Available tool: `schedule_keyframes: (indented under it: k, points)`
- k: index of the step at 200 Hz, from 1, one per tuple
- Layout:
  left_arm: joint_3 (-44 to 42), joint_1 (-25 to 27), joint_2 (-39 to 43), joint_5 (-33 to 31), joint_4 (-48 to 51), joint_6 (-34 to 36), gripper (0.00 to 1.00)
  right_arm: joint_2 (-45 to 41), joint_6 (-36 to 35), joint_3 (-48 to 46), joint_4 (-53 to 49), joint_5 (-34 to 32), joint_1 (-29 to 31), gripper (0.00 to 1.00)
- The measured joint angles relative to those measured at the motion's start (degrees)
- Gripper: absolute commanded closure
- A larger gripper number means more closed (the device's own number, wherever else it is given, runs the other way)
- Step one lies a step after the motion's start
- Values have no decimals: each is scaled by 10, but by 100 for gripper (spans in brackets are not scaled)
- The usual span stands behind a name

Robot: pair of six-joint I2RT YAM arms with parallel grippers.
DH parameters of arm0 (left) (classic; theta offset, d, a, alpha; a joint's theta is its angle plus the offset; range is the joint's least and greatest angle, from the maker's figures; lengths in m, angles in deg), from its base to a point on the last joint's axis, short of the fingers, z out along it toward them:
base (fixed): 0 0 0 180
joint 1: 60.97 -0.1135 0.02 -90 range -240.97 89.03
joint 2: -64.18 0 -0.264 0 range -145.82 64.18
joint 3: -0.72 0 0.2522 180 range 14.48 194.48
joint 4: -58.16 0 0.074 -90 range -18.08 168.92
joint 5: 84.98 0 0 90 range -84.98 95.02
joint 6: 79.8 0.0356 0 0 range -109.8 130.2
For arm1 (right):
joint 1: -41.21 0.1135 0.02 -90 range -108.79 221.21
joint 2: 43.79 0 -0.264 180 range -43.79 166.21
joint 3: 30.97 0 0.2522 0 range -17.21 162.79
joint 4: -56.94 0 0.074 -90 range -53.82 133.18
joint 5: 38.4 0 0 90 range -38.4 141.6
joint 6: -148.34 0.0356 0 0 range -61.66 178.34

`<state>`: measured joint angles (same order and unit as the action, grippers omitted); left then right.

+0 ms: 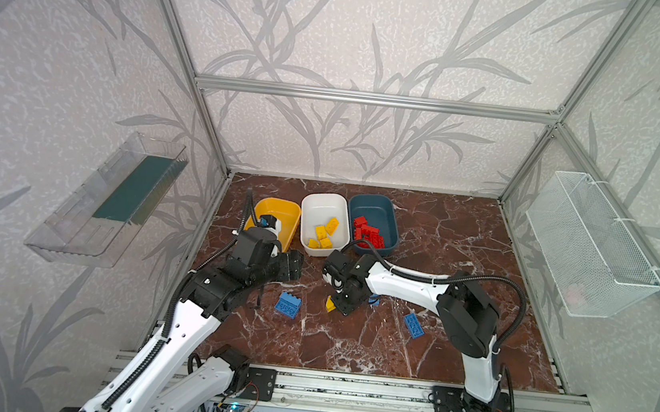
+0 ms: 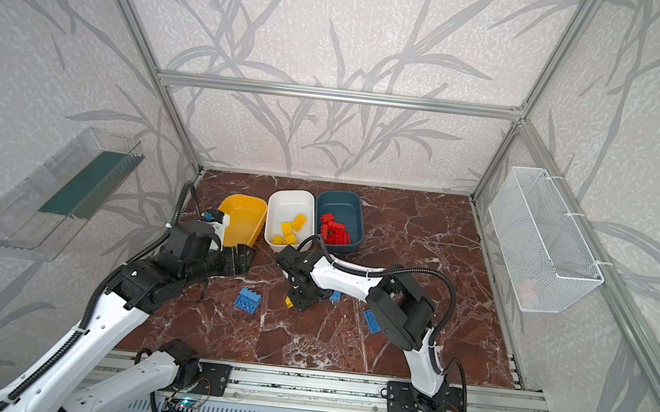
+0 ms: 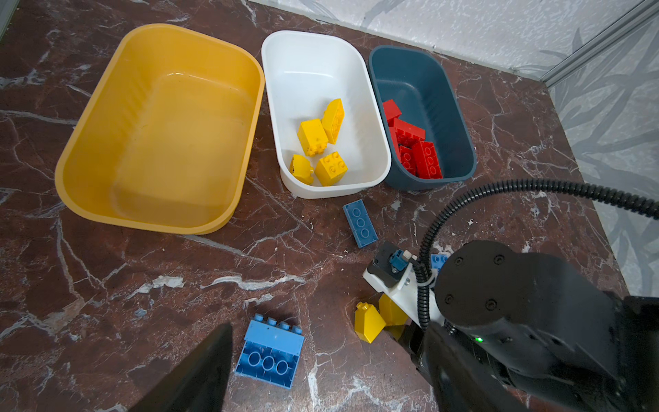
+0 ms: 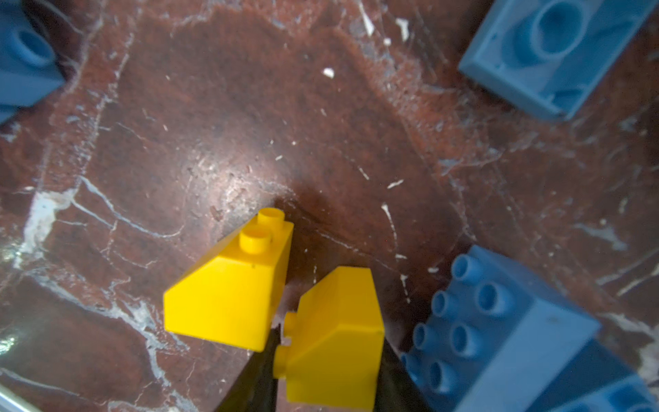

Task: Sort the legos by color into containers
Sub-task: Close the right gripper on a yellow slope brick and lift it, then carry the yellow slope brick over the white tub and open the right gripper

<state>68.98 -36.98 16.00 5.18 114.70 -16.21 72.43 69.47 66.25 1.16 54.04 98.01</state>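
Right hand [image 4: 328,353] clamped on a yellow wedge brick [image 4: 337,331] at the marble desk [image 4: 214,125] — second yellow wedge [image 4: 231,285] just beside, left hand [image 1: 297,266] wide, empty.

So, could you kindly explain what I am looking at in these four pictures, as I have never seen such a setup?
This is a two-armed robot working on a marble-patterned table. Each arm ends in a two-fingered gripper. Two pictures look down from overhead and are nearly alike. The other two come from cameras on the wrists. Three tubs stand by the far wall: the yellow tub is empty, the white tub holds yellow bricks, and the teal tub holds red bricks. Several blue bricks and a yellow wedge brick lie loose. The right gripper pinches a second yellow wedge brick. The left gripper is open and holds nothing.
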Motion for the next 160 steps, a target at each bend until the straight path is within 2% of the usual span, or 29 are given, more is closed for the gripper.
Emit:
schedule_keyframes:
  k: [59,86,104,160]
  points:
    - [0,0,0,0,0,1,15,-7,0,0,-1,-6,0,73]
    - [-3,0,7,-6,0,3,1,-31,0,0,-3,-6,0,74]
    - [-4,0,22,-16,-1,3,1,-55,0,2,-6,-7,0,74]
    - [-18,0,84,-33,-10,-2,1,-65,-14,105,-34,-31,-5,73]
